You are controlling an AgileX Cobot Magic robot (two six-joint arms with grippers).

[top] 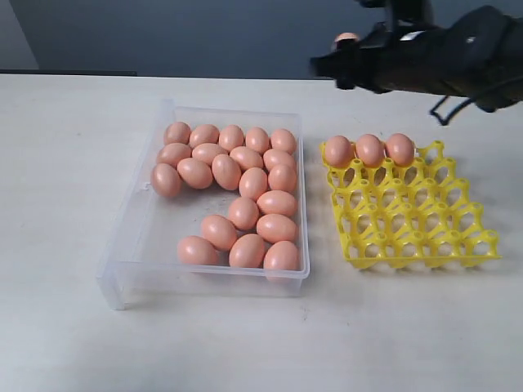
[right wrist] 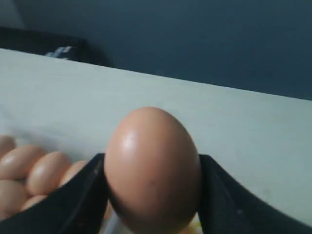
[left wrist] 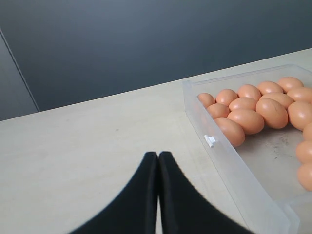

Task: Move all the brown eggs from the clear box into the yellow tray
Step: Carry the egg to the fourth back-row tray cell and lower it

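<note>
R gripper jaws clamp one brown egg, above 12 o'clock edge of yellow tray. L gripper jaws pressed together, empty. Tray at 3 o'clock of clear box w/ most eggs.

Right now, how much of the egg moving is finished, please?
Done: three brown eggs sit in the far row of the yellow tray. In hand: the right end effector grips one egg in the air. Left: about twenty eggs lie in the clear box.
</note>
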